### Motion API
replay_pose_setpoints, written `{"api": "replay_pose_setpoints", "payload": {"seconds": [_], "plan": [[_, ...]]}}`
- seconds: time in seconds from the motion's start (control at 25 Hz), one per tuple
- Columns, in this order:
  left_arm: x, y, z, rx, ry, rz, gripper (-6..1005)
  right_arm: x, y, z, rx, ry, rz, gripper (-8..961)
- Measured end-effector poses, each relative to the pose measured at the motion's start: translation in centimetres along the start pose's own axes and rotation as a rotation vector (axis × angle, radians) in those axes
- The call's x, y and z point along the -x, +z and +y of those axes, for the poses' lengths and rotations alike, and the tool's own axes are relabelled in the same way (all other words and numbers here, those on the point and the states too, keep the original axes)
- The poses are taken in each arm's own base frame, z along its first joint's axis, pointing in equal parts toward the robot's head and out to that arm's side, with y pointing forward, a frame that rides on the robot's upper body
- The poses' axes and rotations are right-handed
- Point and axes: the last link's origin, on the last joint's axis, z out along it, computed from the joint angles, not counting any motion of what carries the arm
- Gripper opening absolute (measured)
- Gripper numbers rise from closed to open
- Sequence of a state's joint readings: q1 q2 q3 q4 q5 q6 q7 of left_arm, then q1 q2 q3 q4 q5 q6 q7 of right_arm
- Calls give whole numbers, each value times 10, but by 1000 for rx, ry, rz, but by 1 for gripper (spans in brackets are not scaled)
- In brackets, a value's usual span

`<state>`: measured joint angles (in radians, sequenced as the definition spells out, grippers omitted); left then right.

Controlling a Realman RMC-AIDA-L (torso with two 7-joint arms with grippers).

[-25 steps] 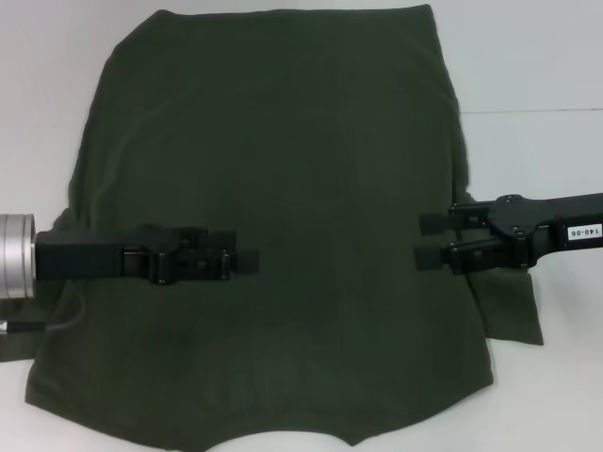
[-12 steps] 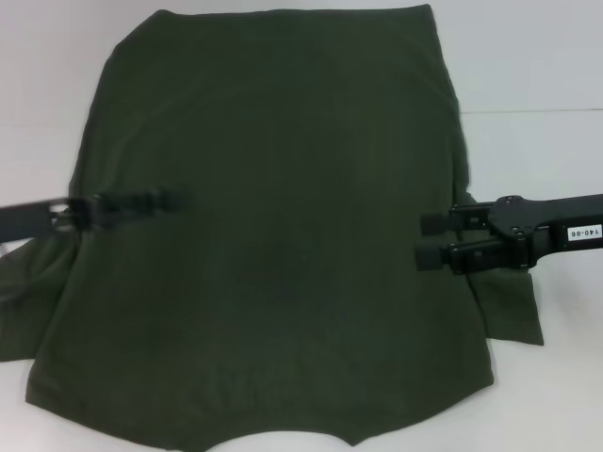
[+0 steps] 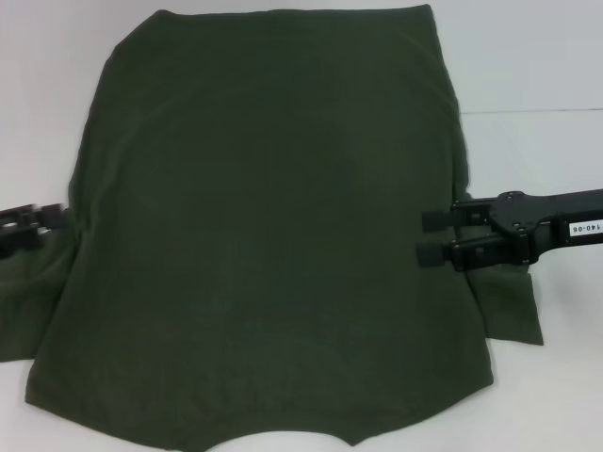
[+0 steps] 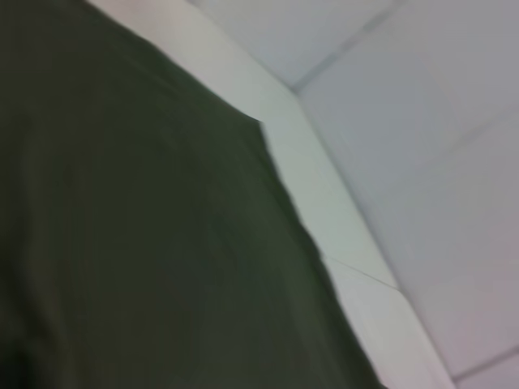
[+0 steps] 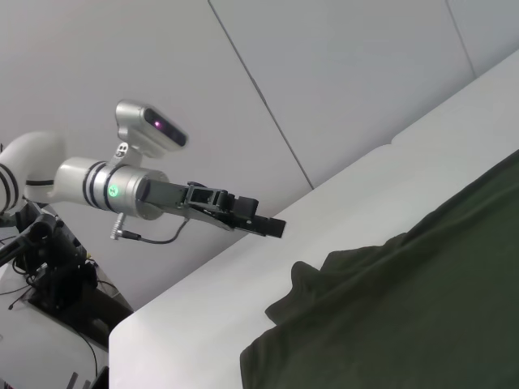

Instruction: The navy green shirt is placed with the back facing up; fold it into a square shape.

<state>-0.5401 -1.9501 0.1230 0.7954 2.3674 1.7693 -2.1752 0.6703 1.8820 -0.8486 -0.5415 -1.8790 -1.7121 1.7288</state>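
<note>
Hands first: the right hand (image 3: pixel 426 237) hovers over the right edge of the shirt (image 3: pixel 273 235), its two fingers stacked and parted with nothing between them, pointing in toward the middle of the cloth. It sits level with the sleeve on that side, which looks like a ready stance for pinching the side edge and carrying it across. The left hand (image 3: pixel 38 226) is at the far left, just beside the shirt's left edge and above the left sleeve; in the right wrist view the left hand (image 5: pixel 263 223) hangs in the air over the counter's edge, gripping nothing, but whether its fingers are parted I cannot tell.

The shirt lies flat on the white counter (image 3: pixel 528 75), plain side up, no lettering showing, neckline toward the robot and the hem away. Both short sleeves stick out past the body, the left one (image 3: pixel 24 301) and the right one (image 3: pixel 513 306) spread on the counter. No fold is made yet, so the whole job seems still ahead, likely beginning with the sides.
</note>
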Motion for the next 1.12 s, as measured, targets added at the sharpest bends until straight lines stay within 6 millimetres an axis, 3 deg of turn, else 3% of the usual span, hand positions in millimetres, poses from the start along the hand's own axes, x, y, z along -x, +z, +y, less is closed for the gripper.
{"api": "replay_pose_setpoints", "payload": {"seconds": [0.2,0.36,0.72,1.12], "plan": [[6,-26,-18,-122,-58,29,838,2,-1,0,-2,-6,2,908],[11,-34,-32,-224,-85,23,838,2,0,-1,-2,-7,5,908],[11,-22,-58,-363,-97,35,839,-2,1,-1,-5,-2,28,908],[10,-8,-66,-406,-54,23,839,-4,2,-1,-7,2,28,907]]}}
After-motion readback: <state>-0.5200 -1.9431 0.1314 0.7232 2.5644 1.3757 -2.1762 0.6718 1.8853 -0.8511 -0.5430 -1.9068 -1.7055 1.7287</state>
